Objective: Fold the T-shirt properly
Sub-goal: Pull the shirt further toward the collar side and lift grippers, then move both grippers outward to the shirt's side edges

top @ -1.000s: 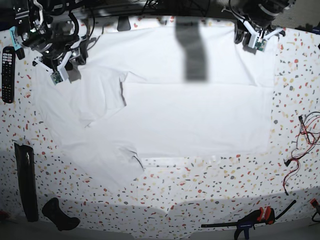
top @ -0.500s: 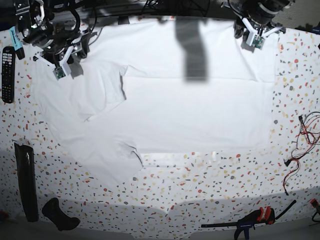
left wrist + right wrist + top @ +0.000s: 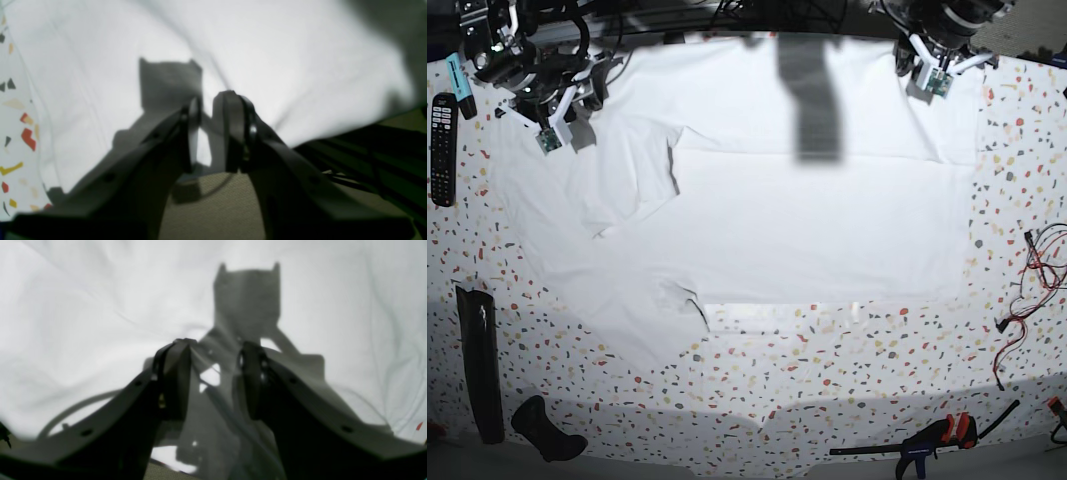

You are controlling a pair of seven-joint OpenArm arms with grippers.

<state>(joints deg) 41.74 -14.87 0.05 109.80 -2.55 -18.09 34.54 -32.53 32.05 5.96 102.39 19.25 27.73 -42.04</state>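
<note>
The white T-shirt (image 3: 817, 220) lies spread over the speckled table (image 3: 877, 370), with a sleeve folded at the left. My right gripper (image 3: 549, 135) is at the shirt's far left corner. In the right wrist view (image 3: 213, 380) its jaws stand on shadowed cloth (image 3: 83, 306), gathered between them. My left gripper (image 3: 932, 80) is at the shirt's far right corner. In the left wrist view (image 3: 206, 133) its jaws are nearly closed, and taut creases of the cloth (image 3: 267, 50) run toward them.
A black remote (image 3: 443, 135) lies at the far left. A long black object (image 3: 479, 365) and a black handle (image 3: 545, 430) lie front left. A clamp (image 3: 937, 440) lies front right, and red wires (image 3: 1027, 290) at the right edge. A dark band (image 3: 812, 100) crosses the shirt's top.
Both grippers have moved toward the table's far edge. The shirt has slid that way with them, its near hem and left sleeve now farther from the front.
</note>
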